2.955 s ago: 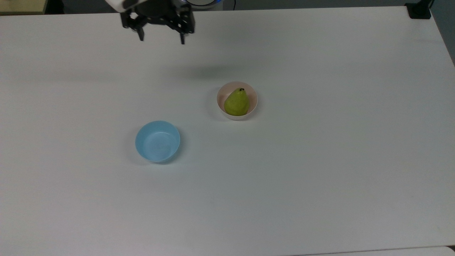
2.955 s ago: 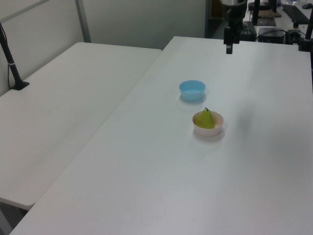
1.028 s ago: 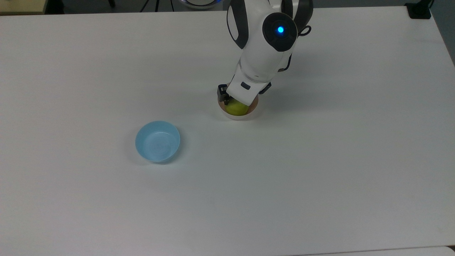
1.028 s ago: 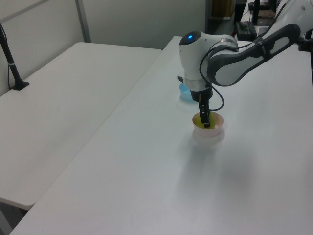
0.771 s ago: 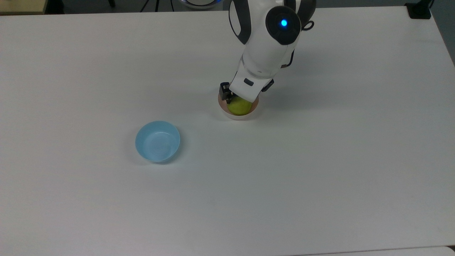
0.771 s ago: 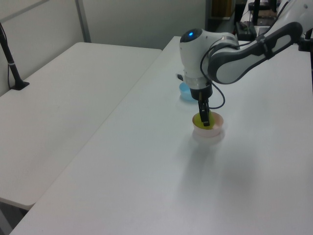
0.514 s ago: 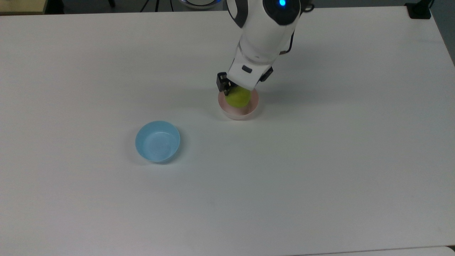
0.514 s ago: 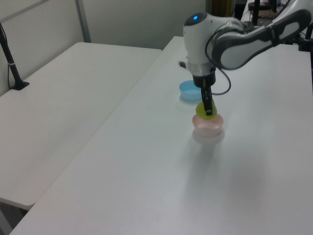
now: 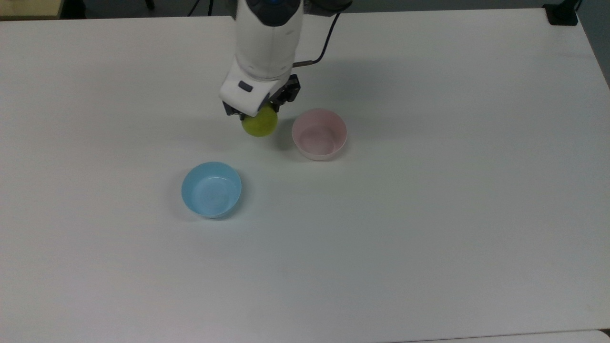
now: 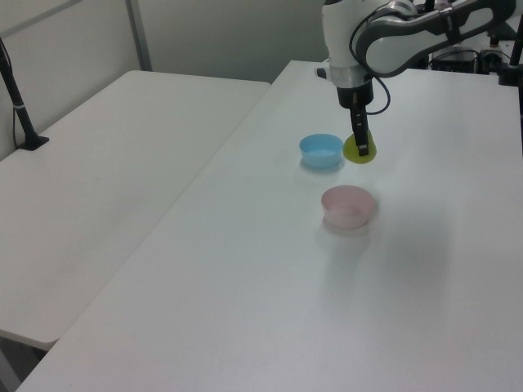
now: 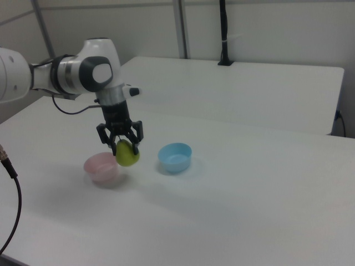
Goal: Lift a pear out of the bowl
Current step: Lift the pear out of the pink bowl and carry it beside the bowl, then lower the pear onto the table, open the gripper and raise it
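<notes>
The yellow-green pear (image 9: 259,123) (image 10: 360,150) (image 11: 127,154) hangs in the air, clear of the table, with my gripper (image 9: 258,116) (image 10: 359,145) (image 11: 124,148) shut on its upper part. Its rounded base points down. The pale pink bowl (image 9: 319,134) (image 10: 348,206) (image 11: 101,168) sits on the white table with nothing in it. In the top view the pear is just left of the bowl. In the right view it hangs between the pink bowl and the light blue one, above rim height.
A light blue bowl (image 9: 211,189) (image 10: 321,151) (image 11: 175,157) stands on the white table (image 9: 429,214), lower left of the pear in the top view. A second white table (image 10: 106,163) adjoins it in the left view. A black post (image 10: 18,102) stands on that table.
The gripper came down onto the pear in the pink bowl, lifted it out and carried it toward the top view's left. The pink bowl now holds nothing.
</notes>
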You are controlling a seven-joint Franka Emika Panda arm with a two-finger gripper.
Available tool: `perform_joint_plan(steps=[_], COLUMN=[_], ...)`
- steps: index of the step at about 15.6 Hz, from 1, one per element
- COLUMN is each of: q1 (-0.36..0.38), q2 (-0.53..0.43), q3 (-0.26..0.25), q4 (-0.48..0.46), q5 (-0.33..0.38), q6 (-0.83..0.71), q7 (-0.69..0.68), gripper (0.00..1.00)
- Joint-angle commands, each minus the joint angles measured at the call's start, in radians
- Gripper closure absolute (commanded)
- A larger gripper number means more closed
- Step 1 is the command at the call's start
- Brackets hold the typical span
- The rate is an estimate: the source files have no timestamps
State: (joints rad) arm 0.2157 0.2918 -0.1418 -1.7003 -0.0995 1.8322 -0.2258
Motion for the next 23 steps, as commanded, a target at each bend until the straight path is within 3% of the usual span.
perform_joint_plan(steps=[1,6,8,9,10,11,16,23], q1=[0.004,0.01,0.011,0.011,0.011,0.011,0.014,0.001], q2=[0.019,0.087,0.104,0.109,0.109,0.109,0.063,-0.146], q3=[-0.024,-0.033,-0.044,-0.044,-0.044,-0.044,-0.047,-0.022], q4=[-0.027,-0.025,-0.025,-0.025,-0.025,-0.025,-0.018,-0.018], q5=[0.017,0.011,0.011,0.011,0.011,0.011,0.011,0.017], q6=[0.002,0.041,0.056,0.064,0.073,0.074,0.061,-0.049], q7=[-0.044,-0.044,-0.04,-0.034,-0.03,-0.03,-0.009,0.278], gripper=[0.77,0.74,0.61,0.38,0.07,0.0,0.0,0.0])
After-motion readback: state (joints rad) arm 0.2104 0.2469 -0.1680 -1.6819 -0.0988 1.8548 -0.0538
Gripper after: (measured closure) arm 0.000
